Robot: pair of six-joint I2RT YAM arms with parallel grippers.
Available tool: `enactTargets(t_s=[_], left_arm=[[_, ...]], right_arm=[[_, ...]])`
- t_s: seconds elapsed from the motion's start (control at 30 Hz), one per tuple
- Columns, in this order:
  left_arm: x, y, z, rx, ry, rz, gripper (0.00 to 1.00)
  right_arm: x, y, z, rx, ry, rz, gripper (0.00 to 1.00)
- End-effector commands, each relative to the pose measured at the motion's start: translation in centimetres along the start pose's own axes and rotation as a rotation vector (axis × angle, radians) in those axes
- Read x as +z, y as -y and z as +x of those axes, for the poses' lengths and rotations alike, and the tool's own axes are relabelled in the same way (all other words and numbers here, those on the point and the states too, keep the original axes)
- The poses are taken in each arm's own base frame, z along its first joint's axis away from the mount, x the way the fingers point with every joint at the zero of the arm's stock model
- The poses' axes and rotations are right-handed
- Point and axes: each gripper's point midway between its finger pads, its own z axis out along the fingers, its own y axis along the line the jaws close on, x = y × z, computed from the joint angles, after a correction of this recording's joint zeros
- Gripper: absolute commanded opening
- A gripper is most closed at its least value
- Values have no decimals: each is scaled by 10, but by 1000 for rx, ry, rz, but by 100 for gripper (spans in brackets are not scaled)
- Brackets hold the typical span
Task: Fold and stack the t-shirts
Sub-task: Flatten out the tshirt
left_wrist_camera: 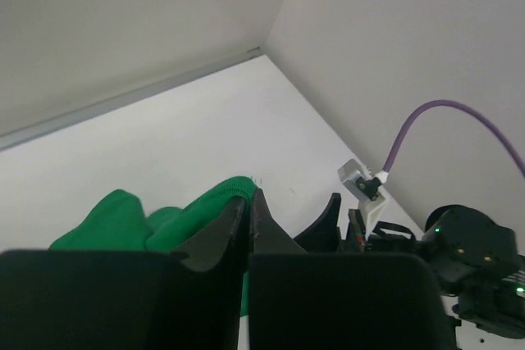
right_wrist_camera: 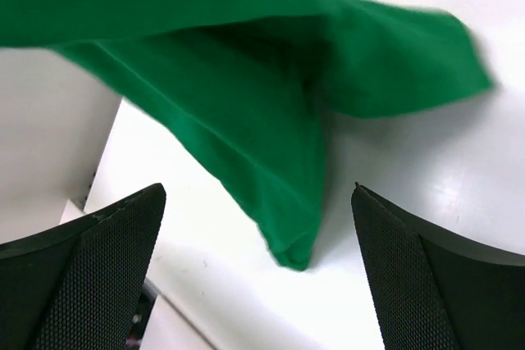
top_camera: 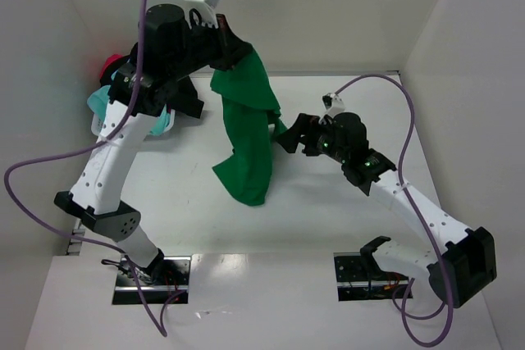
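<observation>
A bright green t-shirt (top_camera: 248,125) hangs from my left gripper (top_camera: 232,53), raised high at the back, with its lower end draped on the table. In the left wrist view the jaws (left_wrist_camera: 248,197) are shut on a fold of the green t-shirt (left_wrist_camera: 123,217). My right gripper (top_camera: 289,137) is open at the shirt's right edge. In the right wrist view a hanging corner of the green t-shirt (right_wrist_camera: 271,145) lies between and ahead of the open fingertips (right_wrist_camera: 131,227). Turquoise (top_camera: 100,104) and red/pink (top_camera: 111,63) shirts lie at the far left, partly hidden by my left arm.
White walls enclose the table on the left, back and right. The white basket rim (top_camera: 102,126) shows under the left arm by the turquoise cloth. The right arm's purple cable (top_camera: 385,79) arcs above the table's right side.
</observation>
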Motion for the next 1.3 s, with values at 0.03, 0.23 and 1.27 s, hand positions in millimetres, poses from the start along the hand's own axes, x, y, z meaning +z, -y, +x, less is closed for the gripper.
enactTargets(t_s=[0.03,0.23,1.27], left_arm=[[-16,16,-30,17,64,37,0],[-48,29,-53,35,103,39,0],[-45,31,8,-4,-94,113,2]], right_arm=[[10,-12,-33,-76,127,-22,100],[34,-2,-47,-149,168,21,100],[-19,-89,-116,-191,533,-152,85]])
